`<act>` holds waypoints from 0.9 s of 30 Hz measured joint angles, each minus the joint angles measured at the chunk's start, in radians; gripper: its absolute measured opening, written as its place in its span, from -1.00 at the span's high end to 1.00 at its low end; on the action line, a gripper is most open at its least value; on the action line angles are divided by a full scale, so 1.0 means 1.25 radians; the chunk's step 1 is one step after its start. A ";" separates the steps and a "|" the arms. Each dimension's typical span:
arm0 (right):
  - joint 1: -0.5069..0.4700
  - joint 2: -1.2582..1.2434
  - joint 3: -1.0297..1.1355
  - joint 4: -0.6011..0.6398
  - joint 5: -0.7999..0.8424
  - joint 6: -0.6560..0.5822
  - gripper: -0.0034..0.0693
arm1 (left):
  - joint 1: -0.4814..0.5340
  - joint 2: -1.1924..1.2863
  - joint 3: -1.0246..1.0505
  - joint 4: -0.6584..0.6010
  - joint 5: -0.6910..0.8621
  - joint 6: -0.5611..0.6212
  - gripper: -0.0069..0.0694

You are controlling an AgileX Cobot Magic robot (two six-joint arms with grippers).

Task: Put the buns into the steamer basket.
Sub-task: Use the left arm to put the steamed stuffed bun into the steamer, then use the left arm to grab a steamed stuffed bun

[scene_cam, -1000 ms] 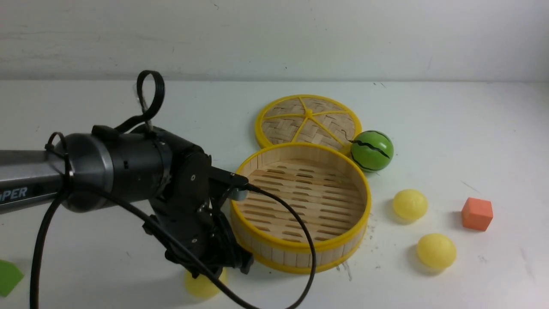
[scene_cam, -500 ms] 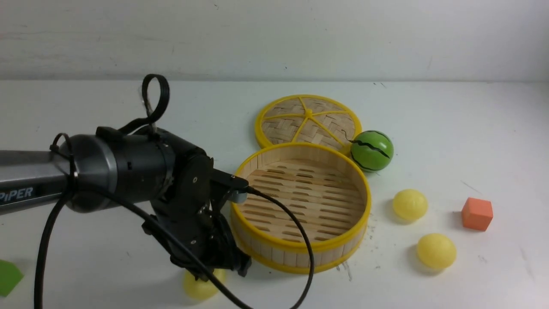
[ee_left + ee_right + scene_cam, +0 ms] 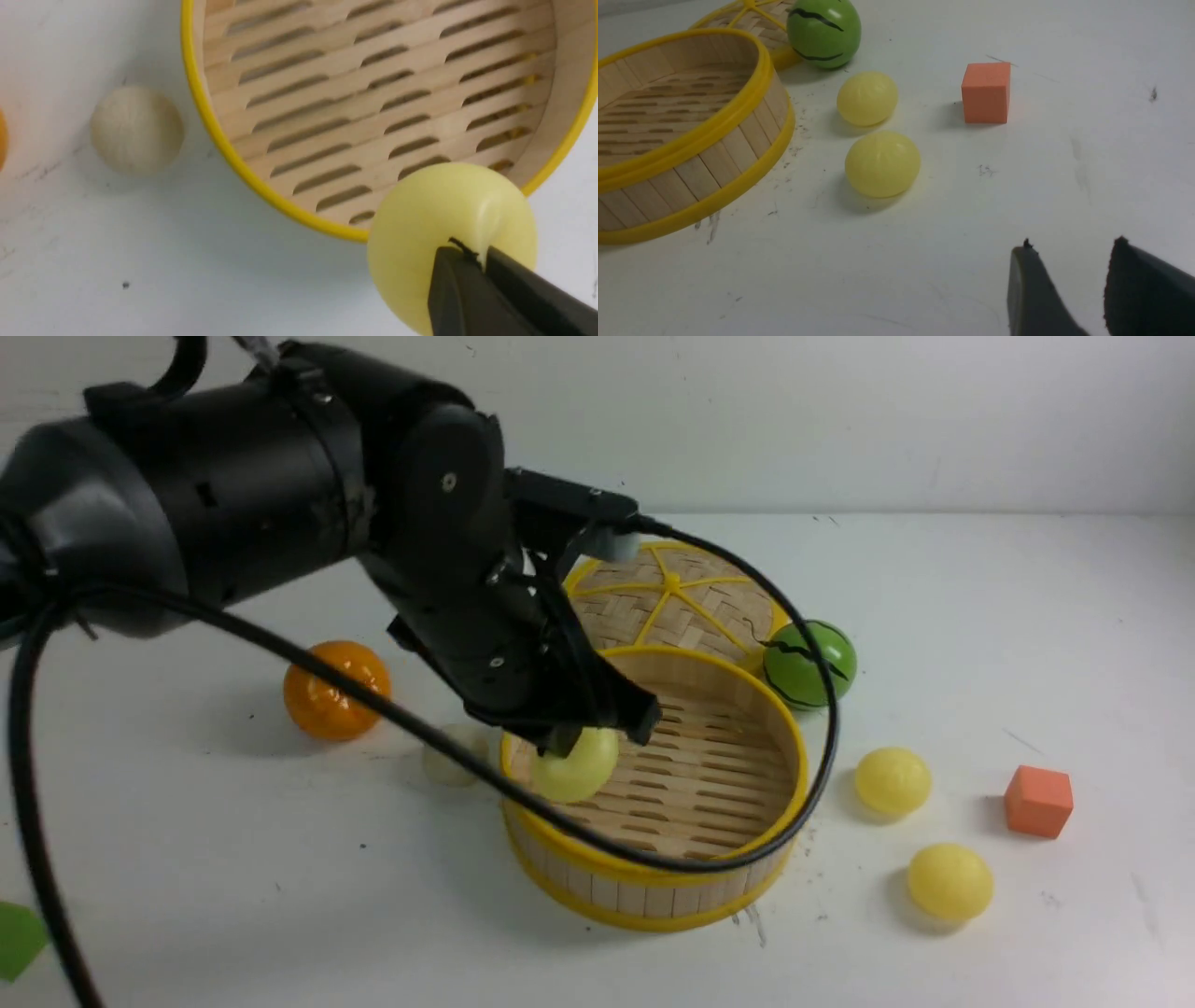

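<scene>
"Left gripper [image 3: 483, 261]?"
"Mine's closed on a yellow bun [image 3: 448, 233], held up over the steamer basket [image 3: 653, 873]."
"Right gripper [image 3: 1069, 280]?"
"Jaws apart, nothing between them. Two more yellow buns [image 3: 882, 163] on the table [image 3: 924, 261], near the orange-red block [image 3: 986, 93]. I see the off-white bun [image 3: 137, 130] just outside the basket, between it and the orange [image 3: 337, 691]."

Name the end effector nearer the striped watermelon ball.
Left: it is above the bamboo steamer basket's near side, nearer the watermelon ball; the right is farther off.
</scene>
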 joint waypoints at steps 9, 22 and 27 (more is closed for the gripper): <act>0.000 0.000 0.000 0.000 0.000 0.000 0.25 | 0.000 0.251 -0.179 0.040 0.064 0.020 0.85; 0.000 0.000 0.000 0.000 0.000 0.000 0.25 | 0.024 0.284 -0.229 0.036 0.096 0.020 -0.15; 0.000 0.000 0.000 0.000 0.000 0.000 0.25 | 0.032 0.178 -0.229 0.080 0.122 0.020 -0.35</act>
